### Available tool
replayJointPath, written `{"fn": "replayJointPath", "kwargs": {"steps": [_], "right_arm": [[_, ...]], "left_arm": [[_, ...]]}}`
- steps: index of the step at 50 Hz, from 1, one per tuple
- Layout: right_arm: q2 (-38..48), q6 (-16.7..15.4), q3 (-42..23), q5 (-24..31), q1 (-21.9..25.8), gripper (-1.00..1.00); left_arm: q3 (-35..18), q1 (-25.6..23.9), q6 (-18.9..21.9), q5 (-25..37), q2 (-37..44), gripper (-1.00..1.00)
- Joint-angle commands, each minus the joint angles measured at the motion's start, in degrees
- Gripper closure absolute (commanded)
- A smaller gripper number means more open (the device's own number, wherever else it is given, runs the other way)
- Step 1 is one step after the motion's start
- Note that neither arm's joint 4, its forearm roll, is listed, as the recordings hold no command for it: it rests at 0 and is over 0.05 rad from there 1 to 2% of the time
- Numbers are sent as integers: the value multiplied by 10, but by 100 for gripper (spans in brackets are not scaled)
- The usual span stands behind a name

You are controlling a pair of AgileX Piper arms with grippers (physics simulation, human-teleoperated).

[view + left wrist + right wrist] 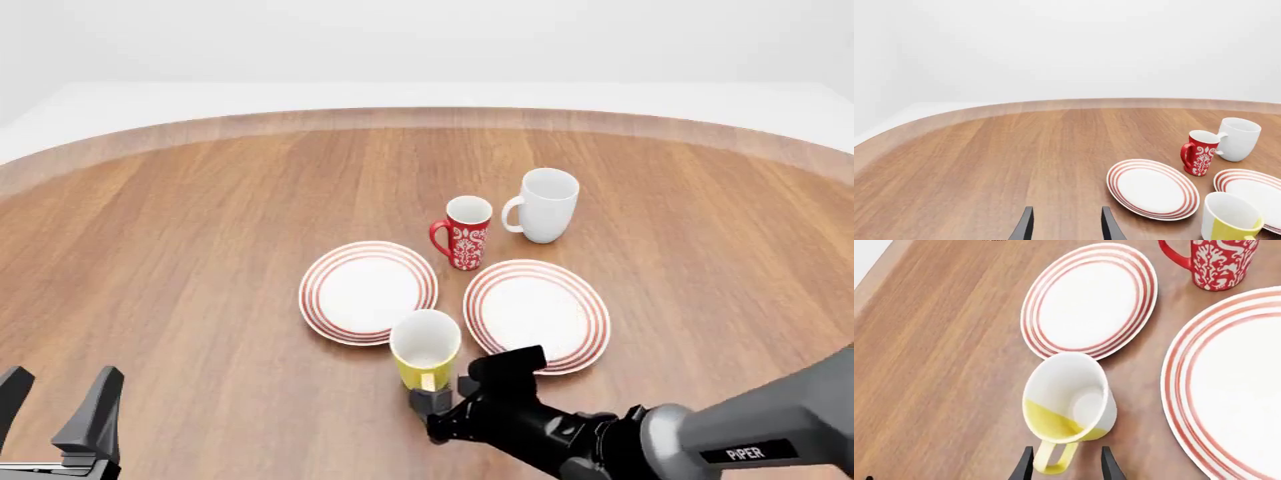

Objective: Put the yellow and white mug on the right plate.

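The yellow and white mug [424, 350] stands upright on the table, just in front of the gap between the two plates. It also shows in the right wrist view [1067, 405] and the left wrist view [1229, 220]. The right plate [537, 310] lies just beyond it to the right, bare. My right gripper [447, 402] is low in front of the mug, open, with its fingertips [1066, 467] on either side of the yellow handle [1053, 457]. My left gripper [60, 410] is open and empty at the near left, far from the mug.
The left look-alike plate [367, 290] lies beside the right one. A red white-patterned mug [466, 232] stands behind the plates, and an all-white mug [543, 205] stands to its right. The table's curved far edge [427, 115] runs across the back.
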Motion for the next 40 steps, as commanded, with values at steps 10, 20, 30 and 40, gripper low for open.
{"fn": "replayJointPath", "kwargs": {"steps": [10,20,30,40], "right_arm": [[0,0,8,-19,2,100],[-26,-11,8,5,-6,100],[-85,-40,9,58,-22,100],[-138,-58,3,106,-30,100]], "left_arm": [[0,0,0,0,0,-100],[0,0,0,0,0,-100],[0,0,0,0,0,-100],[0,0,0,0,0,-100]]}}
